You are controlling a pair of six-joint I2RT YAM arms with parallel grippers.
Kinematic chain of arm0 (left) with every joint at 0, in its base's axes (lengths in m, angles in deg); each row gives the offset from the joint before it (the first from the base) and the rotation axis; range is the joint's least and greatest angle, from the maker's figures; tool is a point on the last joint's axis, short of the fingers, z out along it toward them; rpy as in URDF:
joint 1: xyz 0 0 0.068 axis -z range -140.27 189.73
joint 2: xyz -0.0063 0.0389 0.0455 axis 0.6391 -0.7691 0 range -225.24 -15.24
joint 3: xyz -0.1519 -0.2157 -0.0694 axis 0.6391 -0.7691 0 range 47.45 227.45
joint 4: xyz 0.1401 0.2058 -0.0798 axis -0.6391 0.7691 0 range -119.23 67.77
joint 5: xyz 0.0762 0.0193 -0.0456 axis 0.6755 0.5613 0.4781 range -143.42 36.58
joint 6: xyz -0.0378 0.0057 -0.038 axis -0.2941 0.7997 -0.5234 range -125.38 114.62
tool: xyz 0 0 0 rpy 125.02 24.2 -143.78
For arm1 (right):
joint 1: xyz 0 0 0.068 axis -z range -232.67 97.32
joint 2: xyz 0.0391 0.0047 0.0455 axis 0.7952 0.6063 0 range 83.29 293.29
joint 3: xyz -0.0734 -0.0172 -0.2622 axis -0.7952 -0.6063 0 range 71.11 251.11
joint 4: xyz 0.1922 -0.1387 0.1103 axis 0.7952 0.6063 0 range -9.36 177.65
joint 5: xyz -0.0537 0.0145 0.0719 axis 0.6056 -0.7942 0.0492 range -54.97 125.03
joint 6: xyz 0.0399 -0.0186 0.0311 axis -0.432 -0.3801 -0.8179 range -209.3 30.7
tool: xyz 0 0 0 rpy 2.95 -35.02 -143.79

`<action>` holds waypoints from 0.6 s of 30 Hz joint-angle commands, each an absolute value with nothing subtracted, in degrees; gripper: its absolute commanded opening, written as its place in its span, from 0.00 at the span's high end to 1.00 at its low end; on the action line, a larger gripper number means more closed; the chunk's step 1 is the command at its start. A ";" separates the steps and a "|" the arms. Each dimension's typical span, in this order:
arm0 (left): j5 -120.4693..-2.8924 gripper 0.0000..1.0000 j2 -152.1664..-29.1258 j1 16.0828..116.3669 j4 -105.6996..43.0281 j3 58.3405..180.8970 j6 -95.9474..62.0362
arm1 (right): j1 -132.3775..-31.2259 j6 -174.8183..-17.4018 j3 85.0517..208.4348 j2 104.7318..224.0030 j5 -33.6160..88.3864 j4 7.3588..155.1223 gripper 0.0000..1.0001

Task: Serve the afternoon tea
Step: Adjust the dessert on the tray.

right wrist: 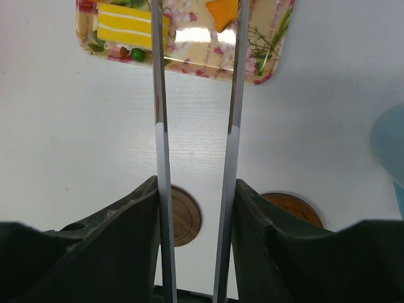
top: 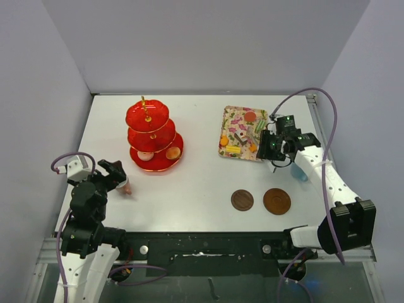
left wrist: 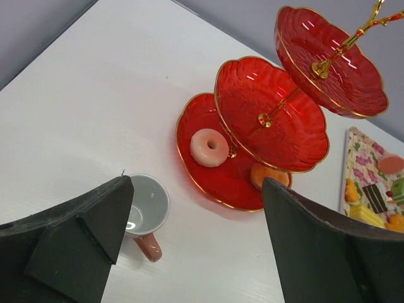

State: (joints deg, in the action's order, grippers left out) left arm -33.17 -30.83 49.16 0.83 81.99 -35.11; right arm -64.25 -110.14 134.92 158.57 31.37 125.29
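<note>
Hovering on the near left: the left end effector is hanging released, fingers spread wide over the pink cup and not touching it. The arm is folding in tight over its base, wrist staying nearly level. (Jo)

Cup is standing upright on the tabletop, just near-left of the red stand. I'd be dropping straight down and straddling the cup wall before closing, since an off-centre pinch is probably skidding or tipping it. It's likely going to the left saucer or the right saucer. Both are lying bare at near right. (Sam)

Right side? (Jo)

Right end effector is clenching a pair of metal tongs, one blade lying along each finger. The blades are pointing out over the floral tray, between the yellow cake and the orange star sweet. The tips are running out of the wrist view, so I can't tell if they're gripping anything. (Sam)

Pose? (Jo)

It's reaching far from its near-right base, elbow bending, wrist pointing left at the tray's right edge. The light-blue cup is sitting close on its right, so I'd be watching that on any swing toward the stand. (Sam)
</note>
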 commanded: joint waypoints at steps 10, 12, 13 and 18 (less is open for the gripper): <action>-34.24 0.18 -31.13 49.48 -3.30 81.95 -34.51 | -61.08 -110.69 148.06 169.43 33.87 120.01 0.58; -34.26 0.18 -31.32 49.67 -3.22 82.02 -34.47 | -60.87 -111.01 151.21 172.46 33.93 119.94 0.58; -34.25 0.18 -31.32 49.81 -3.17 82.08 -34.47 | -60.64 -111.41 152.84 173.85 34.36 119.92 0.58; -33.91 0.18 -30.82 49.93 -2.96 82.09 -34.56 | -59.95 -111.52 159.61 180.83 33.85 119.55 0.57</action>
State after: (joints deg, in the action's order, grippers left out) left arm -33.58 -30.90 49.68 0.48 81.51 -35.09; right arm -60.69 -110.97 153.63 178.51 33.55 122.80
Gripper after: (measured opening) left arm 0.814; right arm 0.431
